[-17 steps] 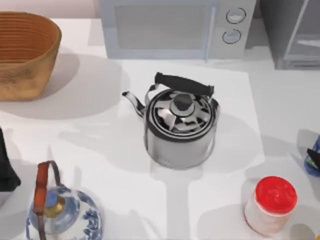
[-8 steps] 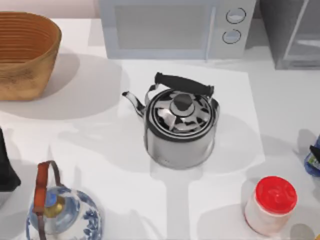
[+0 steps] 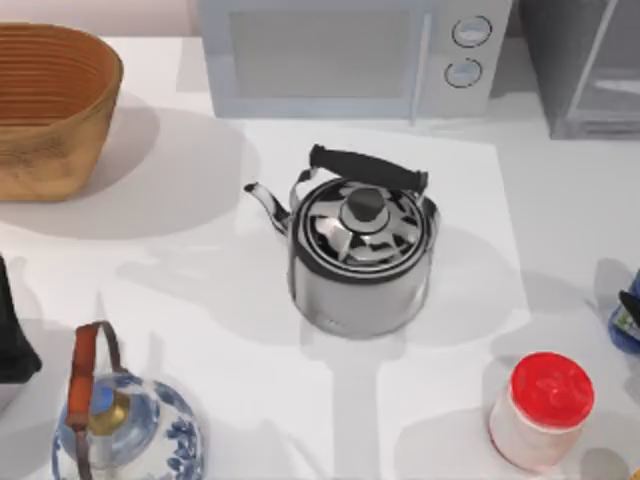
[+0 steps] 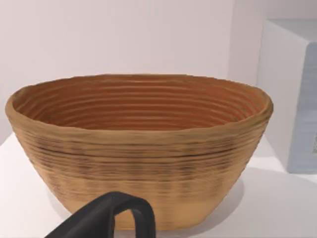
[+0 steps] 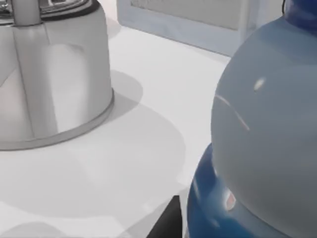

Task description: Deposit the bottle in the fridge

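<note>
Bottle point(image 3: 628, 322) at bench point(image 3: 560, 220) right edge, partly cut off; its blue body looms close in right wrist view point(image 5: 257, 148). Right fingers' state: cannot tell. Fridge point(image 3: 585, 65) at bench's far right corner, well apart from bottle. Kettle point(image 3: 362, 245) mid-bench. Red-lidded jar point(image 3: 540, 410) near bottle, at front edge. Left arm point(image 3: 12, 335) parked at left edge, facing basket point(image 4: 138, 148); finger state cannot tell.

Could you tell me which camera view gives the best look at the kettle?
The top view: the kettle stands whole at the table's centre, with spout, black handle and lid knob all visible. The right wrist view catches just part of its steel wall and base, close up. The left wrist view faces the woven basket instead.
</note>
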{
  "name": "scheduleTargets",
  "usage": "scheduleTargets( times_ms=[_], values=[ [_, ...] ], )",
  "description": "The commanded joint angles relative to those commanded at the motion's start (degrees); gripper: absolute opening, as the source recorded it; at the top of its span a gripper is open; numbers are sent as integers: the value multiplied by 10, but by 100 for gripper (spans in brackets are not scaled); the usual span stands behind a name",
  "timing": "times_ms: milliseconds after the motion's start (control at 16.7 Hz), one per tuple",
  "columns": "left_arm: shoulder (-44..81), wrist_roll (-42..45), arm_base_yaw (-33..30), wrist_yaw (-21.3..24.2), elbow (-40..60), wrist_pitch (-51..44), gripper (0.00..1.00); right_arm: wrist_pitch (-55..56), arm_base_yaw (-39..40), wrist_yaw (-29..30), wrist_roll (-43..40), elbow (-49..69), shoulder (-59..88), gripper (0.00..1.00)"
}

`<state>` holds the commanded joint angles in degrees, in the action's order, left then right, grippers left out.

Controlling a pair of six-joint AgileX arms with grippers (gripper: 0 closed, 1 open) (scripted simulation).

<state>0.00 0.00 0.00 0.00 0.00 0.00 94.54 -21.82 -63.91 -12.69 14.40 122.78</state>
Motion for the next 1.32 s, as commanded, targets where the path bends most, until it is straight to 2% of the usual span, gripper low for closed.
scheduleTargets(
  times_ms=[240,420,660,1080,1320],
  values=[
    [0,0,0,0,0,0,100,-32,-12,-13,-21,20,-16,1],
    [0,0,0,0,0,0,100,-117,-37,-33,-59,56,-54,1],
    [0,0,0,0,0,0,100,-308,-82,-67,-137,110,-122,1],
    [0,0,0,0,0,0,100,-668,-170,-138,-320,184,-198,1],
    [0,0,0,0,0,0,100,-806,-197,-173,-406,200,-212,1]
  ],
)
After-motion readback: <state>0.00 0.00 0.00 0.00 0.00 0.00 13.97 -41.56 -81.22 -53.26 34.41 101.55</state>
